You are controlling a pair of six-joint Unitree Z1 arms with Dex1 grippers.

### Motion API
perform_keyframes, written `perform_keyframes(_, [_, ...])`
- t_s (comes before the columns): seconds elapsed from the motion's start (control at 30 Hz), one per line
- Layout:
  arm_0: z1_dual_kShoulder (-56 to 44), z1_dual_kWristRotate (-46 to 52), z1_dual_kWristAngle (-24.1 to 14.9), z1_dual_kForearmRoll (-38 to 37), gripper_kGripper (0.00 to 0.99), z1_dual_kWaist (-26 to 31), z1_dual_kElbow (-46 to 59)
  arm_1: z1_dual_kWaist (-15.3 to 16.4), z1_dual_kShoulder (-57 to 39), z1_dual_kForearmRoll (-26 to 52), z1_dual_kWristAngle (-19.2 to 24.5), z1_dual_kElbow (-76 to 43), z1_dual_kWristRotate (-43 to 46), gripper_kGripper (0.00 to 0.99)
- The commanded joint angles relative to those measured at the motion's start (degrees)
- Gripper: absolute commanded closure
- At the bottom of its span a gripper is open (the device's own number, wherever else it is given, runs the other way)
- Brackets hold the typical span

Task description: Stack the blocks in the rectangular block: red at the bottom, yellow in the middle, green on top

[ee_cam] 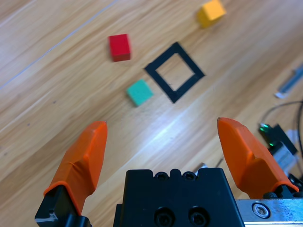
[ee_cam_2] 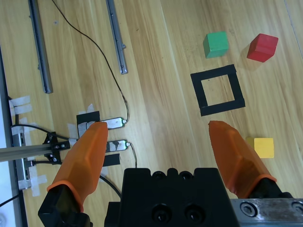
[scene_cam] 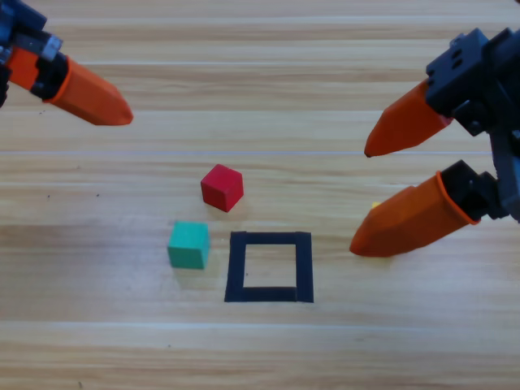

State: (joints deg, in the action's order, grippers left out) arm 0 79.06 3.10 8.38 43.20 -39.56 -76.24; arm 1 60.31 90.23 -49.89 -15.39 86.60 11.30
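Waiting high above the wooden surface (scene_cam: pixel 260 349), the right end effector (scene_cam: pixel 361 199) sits at the right of the high view with its orange jaws wide apart and nothing between them. The left end effector (ee_cam: pixel 161 137) rests in the upper left corner of that view, jaws also apart and empty.

The black tape square (scene_cam: pixel 269 266) is low in the middle with bare wood inside. The red block (scene_cam: pixel 222 187) lies just above and left of it. The green block (scene_cam: pixel 188 244) sits just beside its left edge. The yellow block (ee_cam_2: pixel 263 147) is to the right of the square, mostly hidden under the lower right jaw in the high view.

Red should go first. A good try would be to come straight down over it, turn the jaws to match its flat sides, and squeeze it in the middle.
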Motion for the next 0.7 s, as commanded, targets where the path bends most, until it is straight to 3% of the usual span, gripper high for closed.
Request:
perform_keyframes(0.03, [-3.1, -3.0, 4.3, -1.1, 0.0, -7.5, 0.7, 1.7, 1.8, -0.2, -0.2, -1.9, 0.7, 0.047])
perform_keyframes(0.23, [-4.1, -4.0, 5.2, -1.9, 0.0, -8.3, 2.0, 1.7, 0.4, -0.9, 1.3, -2.5, -0.6, 0.047])
perform_keyframes(0.37, [-3.8, -3.1, 3.4, -2.0, 0.0, -8.3, 2.9, 1.2, 0.1, -0.8, 9.3, -3.0, -5.4, 0.047])
perform_keyframes(0.43, [-3.6, -2.2, 2.7, -2.6, 0.0, -8.3, 3.4, -0.5, 0.6, -0.8, 12.3, -3.0, -7.5, 0.047])
perform_keyframes(0.5, [-3.3, -0.6, 1.0, -3.6, 0.0, -8.3, 3.9, -3.1, 1.6, -0.8, 12.6, -2.6, -10.2, 0.047])
perform_keyframes(0.6, [0.0, 4.8, -4.2, -7.0, 0.0, -8.3, 4.3, -7.1, 3.0, -0.8, 12.5, -2.5, -14.3, 0.047])
perform_keyframes(0.7, [9.5, 10.1, -9.8, -9.0, 0.005, -8.2, 0.2, -11.2, 4.9, -0.6, 12.6, -3.2, -17.7, 0.048])
